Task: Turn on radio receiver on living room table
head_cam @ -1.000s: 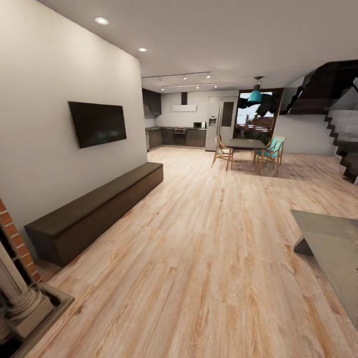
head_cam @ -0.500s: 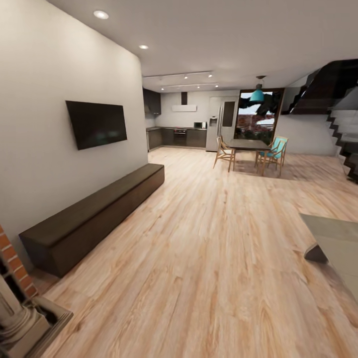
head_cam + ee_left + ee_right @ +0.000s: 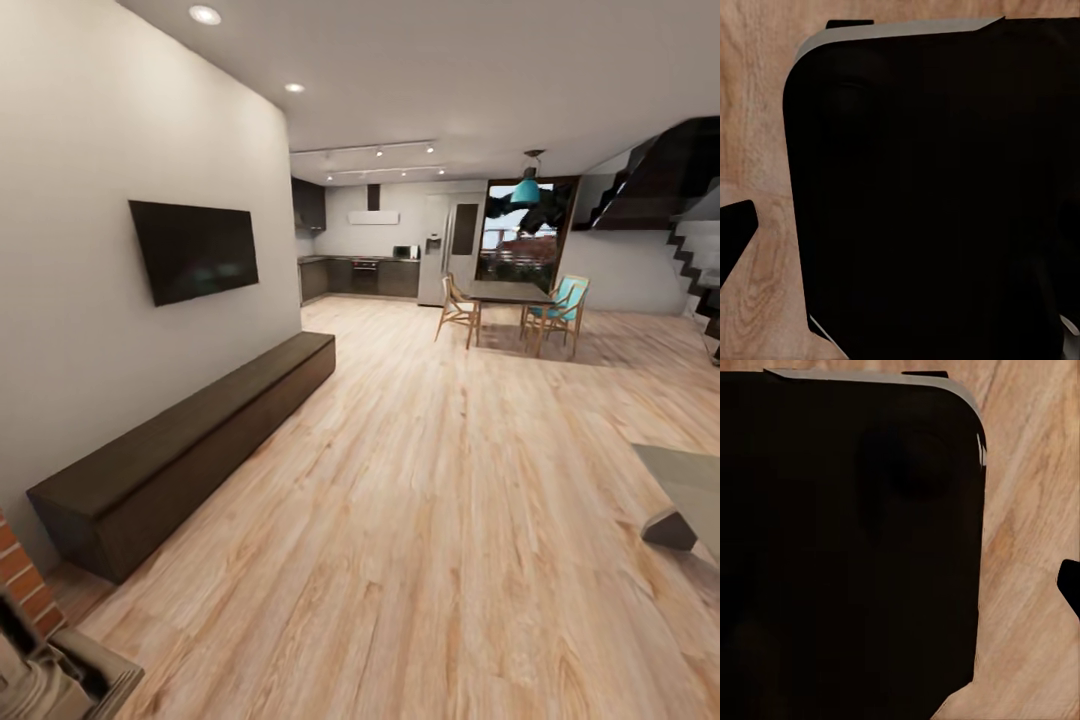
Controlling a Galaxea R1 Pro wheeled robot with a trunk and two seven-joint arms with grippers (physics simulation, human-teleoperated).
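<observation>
Where the head view looks across the living room, plank floor (image 3: 430,520) runs to a far kitchen (image 3: 365,270) and a dining table (image 3: 508,292) with chairs. TV (image 3: 195,248) on the left wall, dark bench (image 3: 190,440) below it, brick fireplace (image 3: 20,580) corner near left. A grey tabletop (image 3: 695,480) corner pokes in at the right edge; no radio on the part seen. Left wrist: a black rounded body (image 3: 937,187), probably robot housing, over floor; fingers' state can't be told. Right wrist: same dark body (image 3: 847,540) over floor; fingers' state can't be told.
</observation>
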